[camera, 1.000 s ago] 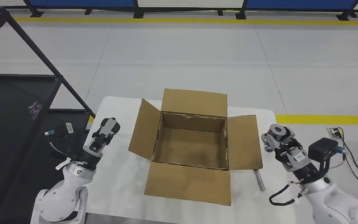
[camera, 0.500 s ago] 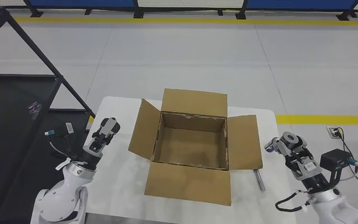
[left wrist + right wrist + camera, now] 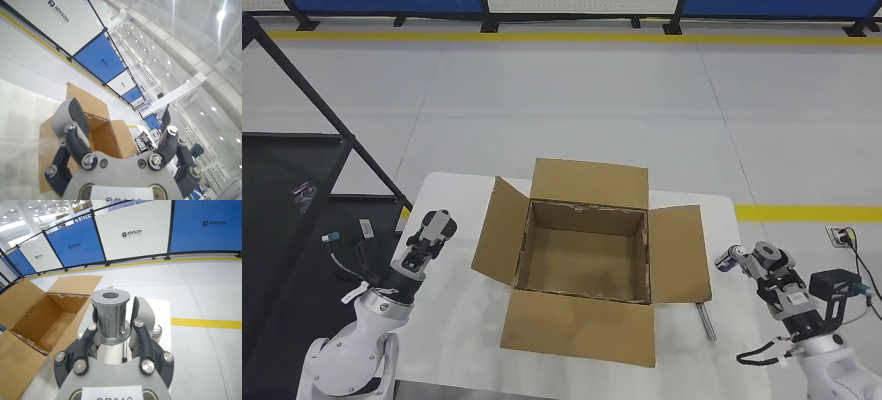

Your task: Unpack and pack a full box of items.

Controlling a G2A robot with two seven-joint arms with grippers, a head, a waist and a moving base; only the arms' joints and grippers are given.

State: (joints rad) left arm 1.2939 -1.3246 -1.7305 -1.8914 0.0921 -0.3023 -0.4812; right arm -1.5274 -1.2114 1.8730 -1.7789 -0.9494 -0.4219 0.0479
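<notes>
The left arm (image 3: 392, 290) rises from the robot's left side, its forearm slanting forward and inward. At its tip the left gripper (image 3: 437, 222) points ahead and tilts upward. In the left wrist view, the left gripper (image 3: 121, 108) has its two fingers spread wide, dark pads (image 3: 77, 113) facing each other with nothing between them.

The right arm (image 3: 802, 315) stands at the robot's right side, forearm slanting forward and inward. The right gripper (image 3: 769, 265) is closed. In the right wrist view, the right gripper (image 3: 115, 308) presses its fingers (image 3: 136, 311) against both sides of a metal cylinder (image 3: 110, 313), whose flanged end sticks out past the fingertips.
</notes>
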